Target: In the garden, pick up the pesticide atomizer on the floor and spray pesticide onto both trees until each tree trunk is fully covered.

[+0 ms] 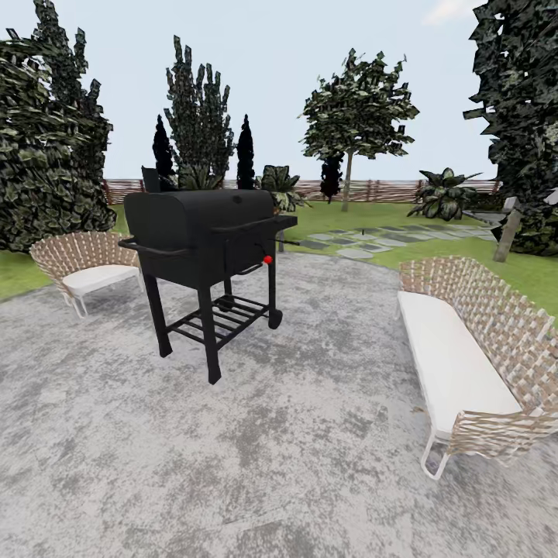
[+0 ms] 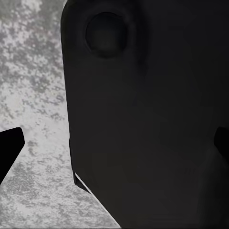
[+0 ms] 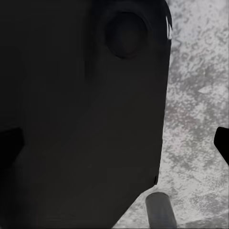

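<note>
The pesticide atomizer is out of view. Across the garden lawn point(image 1: 364, 217), a leafy tree point(image 1: 358, 108) stands on a bare grey-brown trunk point(image 1: 347, 182) near the slat fence. At the right edge a dark leafy crown point(image 1: 519, 93) hangs over a leaning beige trunk point(image 1: 506, 232). In the left wrist view my left gripper point(image 2: 114, 148) is open, its dark fingertips point(image 2: 10, 148) at the frame's sides. My right gripper point(image 3: 114, 143) is open too, with one fingertip point(image 3: 222, 143) at the edge. Both point down at grey paving beside a dark part of my own body, and neither holds anything.
A black barbecue grill point(image 1: 208, 232) stands ahead on the grey patio point(image 1: 256, 434). A wicker chair point(image 1: 85, 267) is at the left and a wicker sofa point(image 1: 473, 349) at the right. Stepping stones point(image 1: 364, 240) lead onto the grass. Dark conifers point(image 1: 198, 116) and shrubs line the fence.
</note>
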